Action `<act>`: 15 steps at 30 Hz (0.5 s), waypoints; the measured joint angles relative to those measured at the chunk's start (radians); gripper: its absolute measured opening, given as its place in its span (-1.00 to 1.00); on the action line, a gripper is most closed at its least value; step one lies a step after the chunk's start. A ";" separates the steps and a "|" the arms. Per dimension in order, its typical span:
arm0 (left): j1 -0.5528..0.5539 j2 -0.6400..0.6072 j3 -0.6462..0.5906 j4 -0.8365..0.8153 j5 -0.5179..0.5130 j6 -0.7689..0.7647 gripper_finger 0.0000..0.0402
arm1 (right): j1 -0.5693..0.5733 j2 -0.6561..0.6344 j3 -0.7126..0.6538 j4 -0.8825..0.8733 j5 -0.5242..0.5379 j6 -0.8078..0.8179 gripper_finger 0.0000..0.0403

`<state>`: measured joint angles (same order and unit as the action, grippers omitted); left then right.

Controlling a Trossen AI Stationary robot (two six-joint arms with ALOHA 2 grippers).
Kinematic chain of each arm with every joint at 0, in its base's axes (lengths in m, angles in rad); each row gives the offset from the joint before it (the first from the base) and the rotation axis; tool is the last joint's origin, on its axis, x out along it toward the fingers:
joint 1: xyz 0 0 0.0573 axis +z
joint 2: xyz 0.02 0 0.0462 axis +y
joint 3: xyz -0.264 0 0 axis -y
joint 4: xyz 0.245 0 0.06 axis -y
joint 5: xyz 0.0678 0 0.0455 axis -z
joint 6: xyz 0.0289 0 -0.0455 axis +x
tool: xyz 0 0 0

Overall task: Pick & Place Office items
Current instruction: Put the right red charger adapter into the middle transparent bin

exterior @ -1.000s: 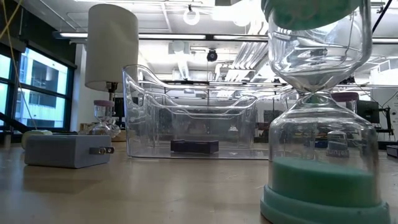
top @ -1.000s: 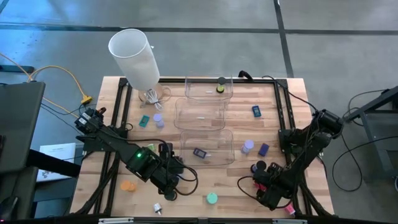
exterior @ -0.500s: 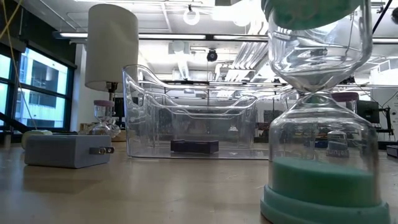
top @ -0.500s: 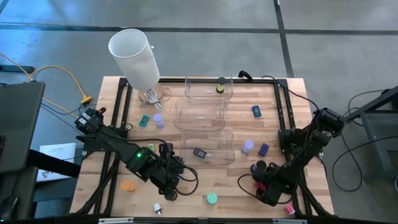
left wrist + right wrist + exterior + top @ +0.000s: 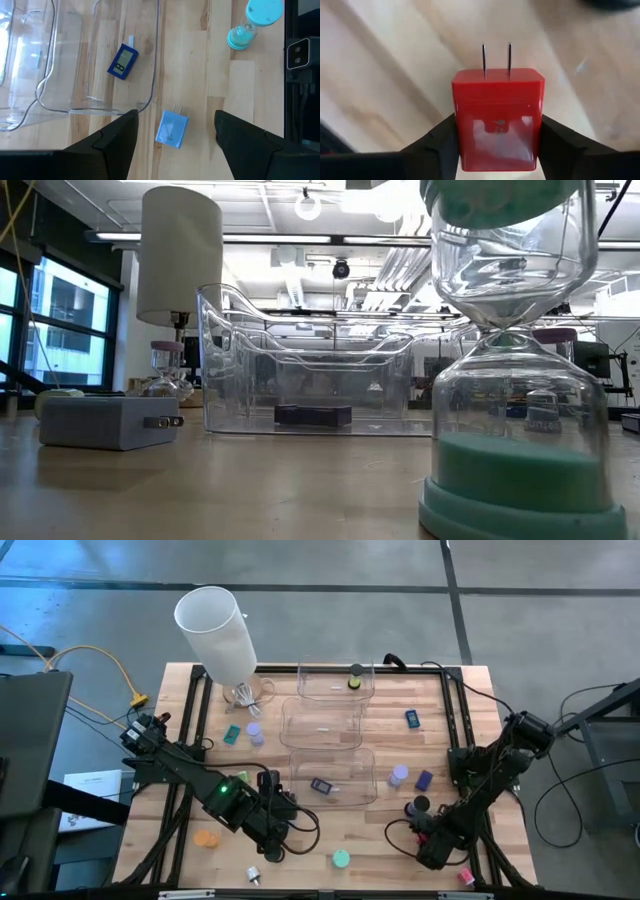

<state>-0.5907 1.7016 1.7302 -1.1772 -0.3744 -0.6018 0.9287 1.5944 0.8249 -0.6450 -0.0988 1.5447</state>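
Low view hides both my arms; a big teal sand timer (image 5: 515, 370) fills its right side, cut off at the top. From above, my right gripper (image 5: 428, 833) is mostly buried under its own arm, so the red piece barely shows there. Several small items on the table (image 5: 380, 840) are too tiny to identify.

My right gripper (image 5: 497, 142) sits low at the near right of the table, fingers (image 5: 432, 145) pressed on both sides of a red plug block (image 5: 497, 120), gripping it. The block is glossy red, boxy, with two metal prongs sticking out away from the wrist, over bare wood.

My left gripper (image 5: 175, 137) hovers at the near left-centre, jaws wide apart, holding nothing. Between its fingers lies a light blue plug block (image 5: 171, 129) flat on the wood, prongs showing, untouched. Just beside it is a clear bin (image 5: 95, 107) with a dark blue block (image 5: 123, 61) inside. A teal sand timer (image 5: 254, 24) lies farther off.
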 joint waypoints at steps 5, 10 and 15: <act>0.000 0.000 0.000 0.001 0.000 0.000 0.27 | 0.008 -0.050 -0.001 -0.046 -0.017 -0.009 -0.03; 0.000 0.000 0.000 0.001 0.000 0.000 0.27 | 0.030 -0.107 0.001 -0.050 -0.014 -0.020 -0.03; 0.000 0.000 0.000 0.001 0.000 0.000 0.27 | 0.034 -0.142 0.062 -0.098 0.060 -0.074 -0.03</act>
<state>-0.5907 1.7016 1.7302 -1.1767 -0.3744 -0.6018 0.9623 1.4525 0.8873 -0.7429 -0.0390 1.4710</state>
